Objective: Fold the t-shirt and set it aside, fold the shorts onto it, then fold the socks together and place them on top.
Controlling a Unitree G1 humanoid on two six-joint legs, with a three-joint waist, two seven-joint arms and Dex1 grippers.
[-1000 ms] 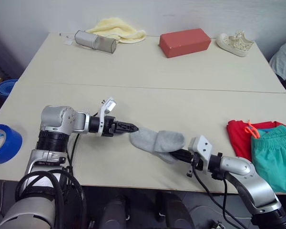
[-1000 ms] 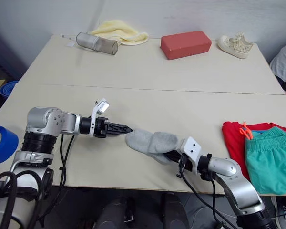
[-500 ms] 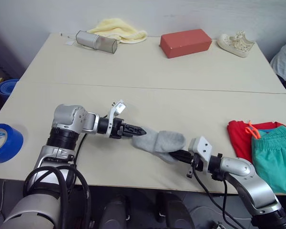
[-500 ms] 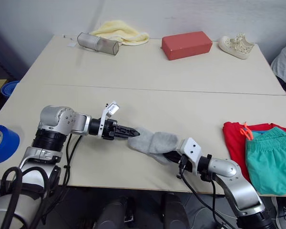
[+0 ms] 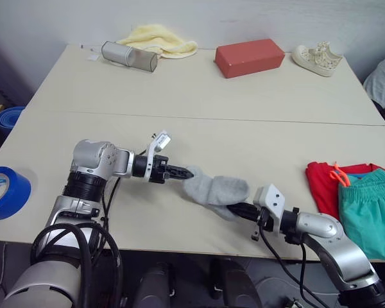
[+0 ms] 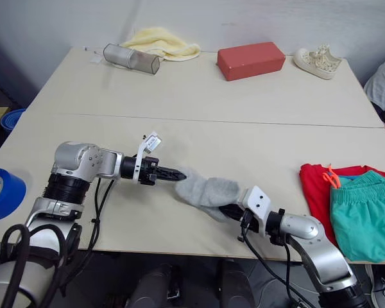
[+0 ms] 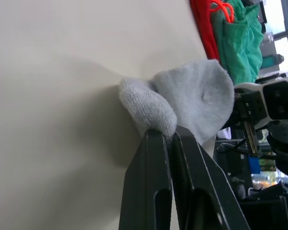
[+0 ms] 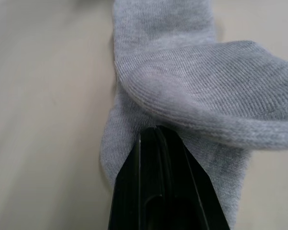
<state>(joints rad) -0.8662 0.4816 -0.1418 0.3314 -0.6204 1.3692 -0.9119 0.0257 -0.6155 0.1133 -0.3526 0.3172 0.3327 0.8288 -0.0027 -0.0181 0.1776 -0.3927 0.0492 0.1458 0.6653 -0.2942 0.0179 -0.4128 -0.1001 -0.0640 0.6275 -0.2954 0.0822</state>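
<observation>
Socks (image 5: 215,190) near table edge, middle, between both arms. Left gripper (image 7: 169,136) pinches left end tight. Right gripper (image 8: 158,132) seems clamped on right end, partly hidden. Soft, light, floppy knit: grab ends. Shorts (image 5: 371,208) on t-shirt (image 5: 321,183), right.

Right claw (image 8: 156,130) closed, pinching grey socks (image 8: 201,103); sock fold draped across claw tips.

grey knit socks (image 5: 217,190), matt table (image 5: 199,90)
</observation>
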